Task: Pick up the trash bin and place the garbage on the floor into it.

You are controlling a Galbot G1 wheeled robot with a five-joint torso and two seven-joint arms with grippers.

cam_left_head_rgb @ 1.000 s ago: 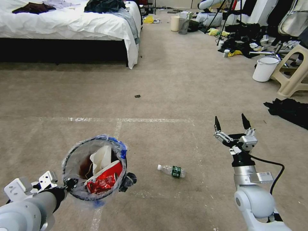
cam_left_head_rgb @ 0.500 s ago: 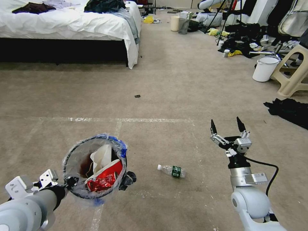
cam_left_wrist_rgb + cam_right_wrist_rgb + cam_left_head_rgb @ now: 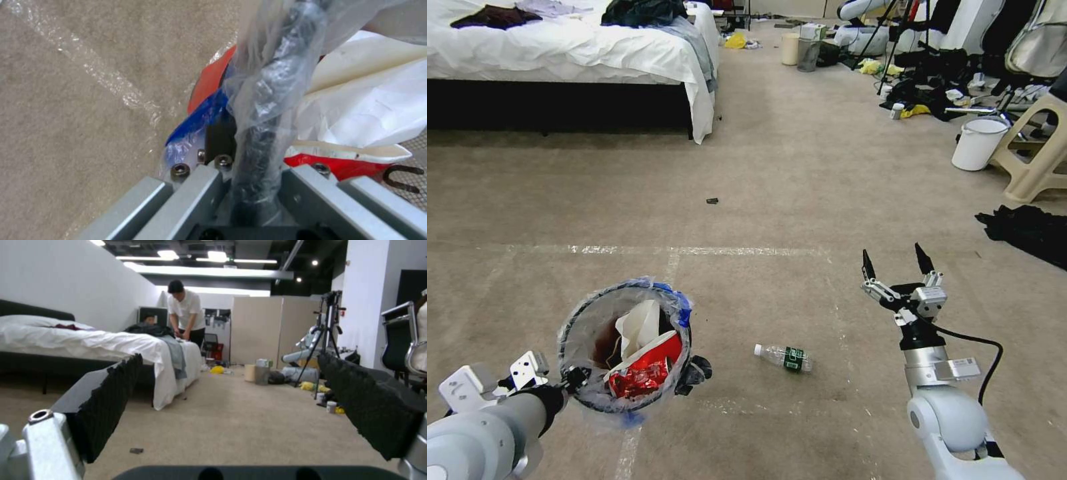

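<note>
The trash bin (image 3: 582, 317) hangs above the floor (image 3: 760, 220) at the lower left, and my left gripper (image 3: 570, 382) is shut on its near rim. In the left wrist view the fingers (image 3: 191, 186) clamp the bag-covered rim (image 3: 267, 86). Garbage lies inside it: white paper (image 3: 637, 327), a red-and-white cup (image 3: 657, 353) and a crushed red piece (image 3: 637, 383). A green-labelled clear bottle (image 3: 784, 357) lies on the carpet between my arms. My right gripper (image 3: 894, 257) is open and empty, raised to the right of and beyond the bottle. Its black pads (image 3: 111, 400) stand wide apart.
A small dark scrap (image 3: 712, 200) lies farther ahead, past the tape line (image 3: 694, 251). A bed (image 3: 560, 60) stands at the far left. A white bucket (image 3: 977, 143), a beige stool (image 3: 1037, 160) and black cloth (image 3: 1024, 227) crowd the right side.
My right gripper has drawn back a little and shifted slightly left, still open. The bin stays in my left gripper, barely moved.
</note>
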